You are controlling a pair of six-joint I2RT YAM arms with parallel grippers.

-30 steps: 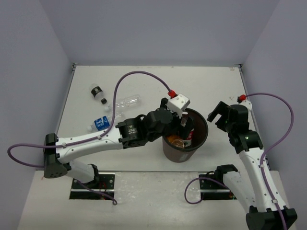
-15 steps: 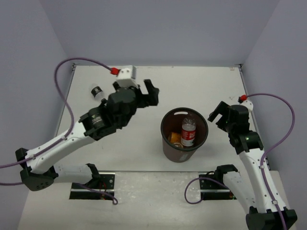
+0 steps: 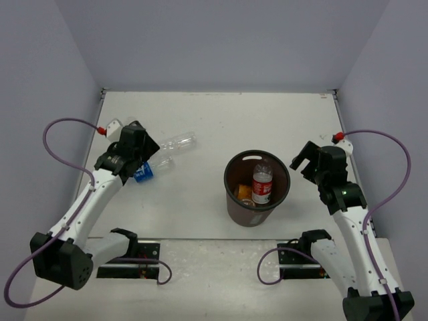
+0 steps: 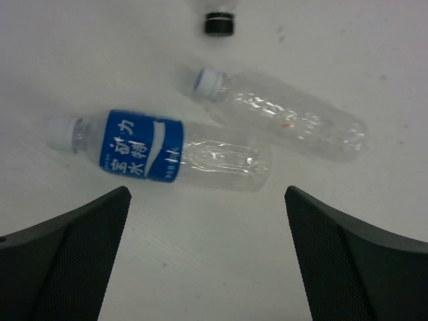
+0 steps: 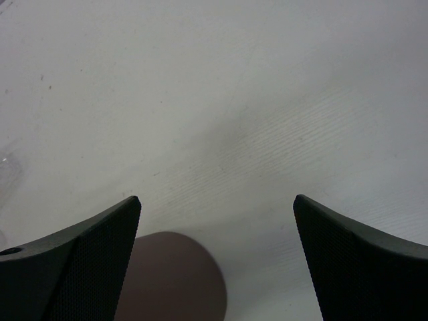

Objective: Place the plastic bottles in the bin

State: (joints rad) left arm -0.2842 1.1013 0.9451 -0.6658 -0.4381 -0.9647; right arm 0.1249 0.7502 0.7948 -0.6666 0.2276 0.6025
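The dark bin (image 3: 242,214) stands at centre right, holding a red-label bottle (image 3: 262,184) and some orange pieces (image 3: 245,194). On the table to the left lie a blue-label bottle (image 3: 143,171) and a clear unlabelled bottle (image 3: 178,142). My left gripper (image 3: 143,155) is open and empty, hovering over them. In the left wrist view the blue-label bottle (image 4: 160,155) and the clear bottle (image 4: 284,124) lie just beyond my open left gripper (image 4: 206,194), with a black-capped bottle end (image 4: 219,23) at the top edge. My right gripper (image 3: 305,160) is open and empty beside the bin.
In the right wrist view the open right gripper (image 5: 217,198) looks down on bare table, with the bin's brown wall (image 5: 174,277) low between the fingers. Purple walls enclose the table on three sides. Purple cables loop from both arms.
My left gripper let go of the red-label bottle into the bin. It then swung left and came down over the bottles on the table. The right arm has not moved.
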